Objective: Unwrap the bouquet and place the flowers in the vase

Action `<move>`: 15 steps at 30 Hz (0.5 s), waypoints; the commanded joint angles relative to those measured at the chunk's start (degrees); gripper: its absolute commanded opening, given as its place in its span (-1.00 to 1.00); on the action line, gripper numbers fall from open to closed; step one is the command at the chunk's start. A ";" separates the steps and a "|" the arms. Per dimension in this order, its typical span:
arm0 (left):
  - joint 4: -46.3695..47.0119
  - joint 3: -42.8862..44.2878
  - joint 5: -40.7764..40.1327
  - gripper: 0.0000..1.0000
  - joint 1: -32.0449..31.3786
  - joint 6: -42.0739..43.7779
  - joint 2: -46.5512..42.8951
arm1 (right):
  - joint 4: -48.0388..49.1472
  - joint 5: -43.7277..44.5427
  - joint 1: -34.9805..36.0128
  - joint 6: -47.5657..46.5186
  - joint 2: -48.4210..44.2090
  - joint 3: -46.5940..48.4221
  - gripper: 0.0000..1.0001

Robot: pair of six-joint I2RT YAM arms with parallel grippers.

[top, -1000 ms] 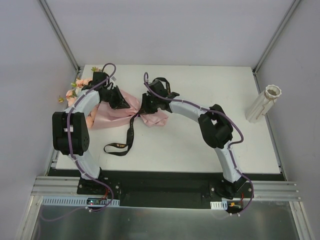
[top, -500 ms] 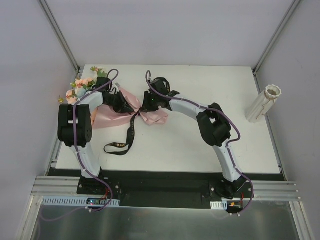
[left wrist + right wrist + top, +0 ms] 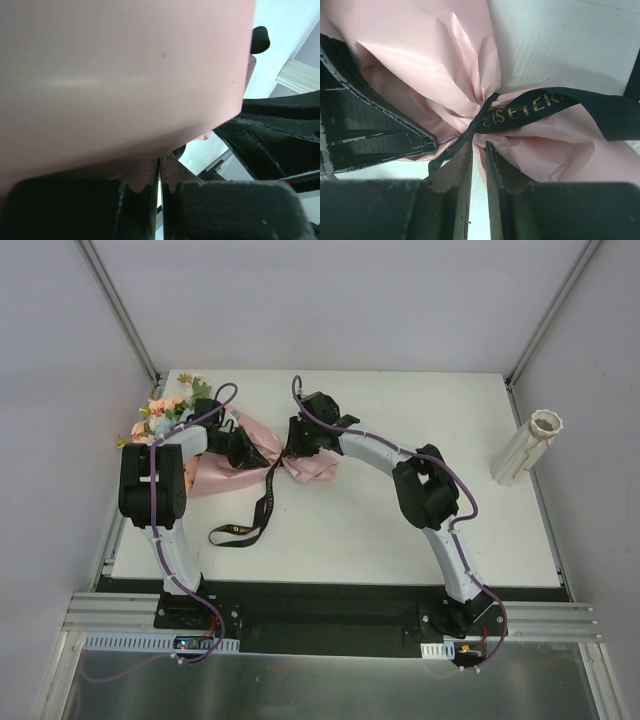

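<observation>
Nearest the arm bases, the black ribbon (image 3: 243, 529) trails off the bouquet (image 3: 220, 473) toward the near edge of the counter (image 3: 400, 530), its loose end lying flat in a loop. Further in, the bouquet lies on its side on the counter's left part. The ribbon is knotted round its waist, w/ gold lettering showing next to the knot. R pincer (image 3: 479, 150) sits just right of that knot: narrow gap btwn jaws, white counter visible thru it, nothing in it. Its tips are right at the knot & the crumpled pink paper (image 3: 430, 60). L pincer (image 3: 160, 165) is at the wrap just left of the knot: jaws closed together, paper pressed up against the tips; can't tell if any sheet is pinched. Beyond, the flowers (image 3: 163, 415) (peach, pale blue, green leaves) stick out of the bouquet's wide end toward the far-left corner. The vase (image 3: 527, 447) is well right of the bouquet, by the counter's right edge, w/ nothing in its scalloped rim. Can't tell whether it's upright or tilted.
</observation>
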 commanded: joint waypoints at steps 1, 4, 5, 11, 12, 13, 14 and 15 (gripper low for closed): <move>-0.76 0.12 1.31 -1.00 0.56 -0.70 1.19 | -1.11 2.05 1.06 -2.35 -4.39 2.07 -0.62; -0.67 0.12 1.14 -1.00 0.56 -0.61 1.37 | -3.74 4.42 1.94 -3.75 -2.55 5.06 -0.63; -0.75 0.04 1.22 -1.00 0.56 -0.61 1.45 | -4.28 4.95 2.20 -4.02 -1.93 5.76 -0.66; -0.76 -0.23 0.87 -1.00 0.56 -0.34 1.19 | -5.42 9.00 3.00 -5.16 -0.43 7.44 -0.81; -0.67 -0.23 0.87 -1.00 0.56 -0.34 1.19 | -5.69 9.52 3.00 -5.34 -0.26 7.70 -0.81; -0.67 -0.23 0.87 -1.00 0.56 -0.43 1.28 | -6.12 9.79 3.17 -5.52 0.35 8.05 -0.81; -0.75 -0.23 1.05 -1.00 0.56 -0.35 1.28 | -6.39 9.79 3.26 -5.87 0.62 8.58 -0.81; -0.76 -0.23 1.05 -1.00 0.56 -0.34 1.10 | -6.22 9.70 3.26 -5.87 1.23 8.84 -0.80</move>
